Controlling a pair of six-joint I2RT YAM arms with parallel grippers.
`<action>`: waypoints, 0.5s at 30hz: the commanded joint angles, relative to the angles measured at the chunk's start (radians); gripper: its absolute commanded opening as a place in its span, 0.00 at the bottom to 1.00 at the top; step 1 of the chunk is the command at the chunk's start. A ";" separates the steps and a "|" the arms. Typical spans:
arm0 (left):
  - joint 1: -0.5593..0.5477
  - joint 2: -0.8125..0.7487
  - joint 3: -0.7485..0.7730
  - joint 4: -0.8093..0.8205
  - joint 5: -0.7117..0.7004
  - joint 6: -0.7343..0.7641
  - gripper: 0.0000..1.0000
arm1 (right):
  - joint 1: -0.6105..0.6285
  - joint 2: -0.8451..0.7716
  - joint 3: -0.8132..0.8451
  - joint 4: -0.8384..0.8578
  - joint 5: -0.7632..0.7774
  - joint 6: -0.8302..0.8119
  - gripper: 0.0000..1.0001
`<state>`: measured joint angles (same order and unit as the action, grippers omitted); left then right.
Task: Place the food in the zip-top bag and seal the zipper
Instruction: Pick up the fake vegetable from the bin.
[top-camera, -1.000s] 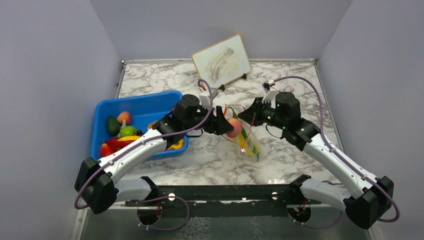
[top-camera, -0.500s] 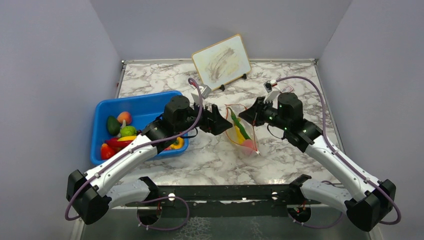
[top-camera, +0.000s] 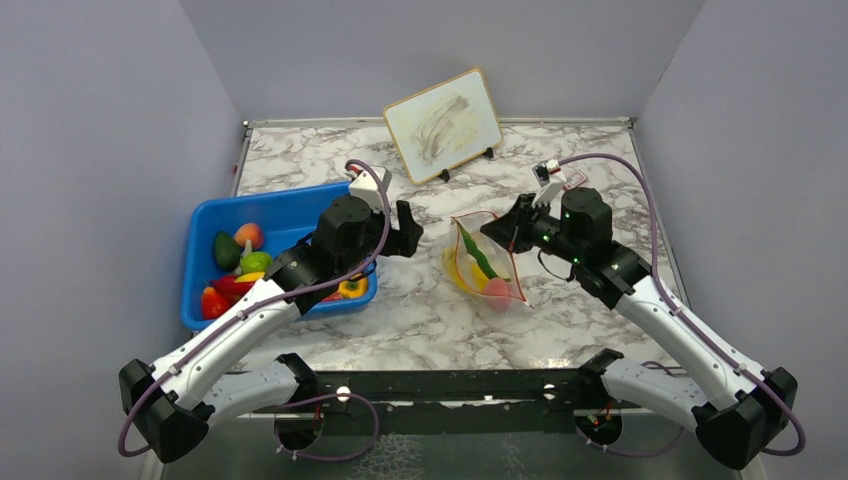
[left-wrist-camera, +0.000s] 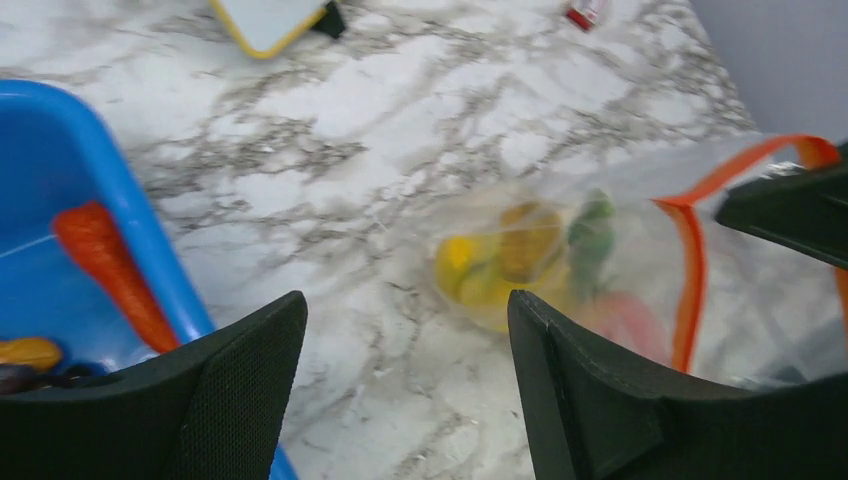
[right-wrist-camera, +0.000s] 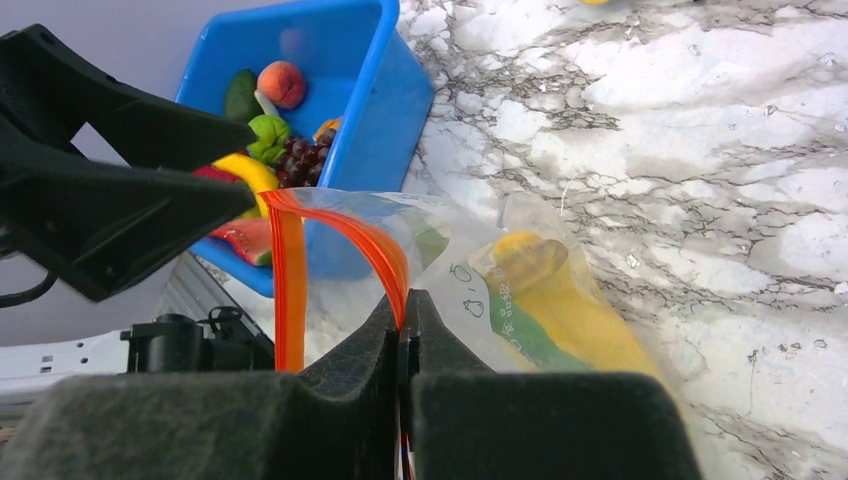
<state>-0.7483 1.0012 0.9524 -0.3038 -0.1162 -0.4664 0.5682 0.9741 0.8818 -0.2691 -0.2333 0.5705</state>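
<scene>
**Pinch on the zip-top bag (top-camera: 482, 268)**

Right fingers (right-wrist-camera: 360, 370) clamped together on the zipper (right-wrist-camera: 288, 270). The bag sags on the marble surface (top-camera: 420, 310), with yellow, green and peach food (left-wrist-camera: 510, 255) inside. Left fingers (left-wrist-camera: 240, 400) spread apart, empty, between bag and blue bin (top-camera: 205, 215).

One left end effector (top-camera: 408, 228), one right end effector (top-camera: 495, 232). One zip-top bag (top-camera: 458, 250) at centre, with three food pieces showing inside: one yellow piece (top-camera: 462, 277), one green piece (top-camera: 480, 258), one pink piece (top-camera: 497, 290). One blue bin (top-camera: 290, 193) at nine o'clock, holding at least six toys (top-camera: 245, 262). One board (top-camera: 443, 125) at twelve o'clock.
</scene>
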 joint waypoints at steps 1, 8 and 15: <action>0.022 -0.019 0.014 -0.099 -0.277 0.035 0.71 | 0.002 -0.032 -0.011 0.028 0.020 -0.014 0.01; 0.265 0.044 0.036 -0.131 -0.088 -0.022 0.54 | 0.001 -0.037 -0.033 0.041 0.008 -0.014 0.01; 0.385 0.094 -0.008 -0.059 -0.034 -0.007 0.47 | 0.002 -0.056 -0.050 0.048 0.017 -0.017 0.01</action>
<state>-0.4046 1.0832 0.9558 -0.4164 -0.2169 -0.4839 0.5682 0.9474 0.8459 -0.2676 -0.2298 0.5701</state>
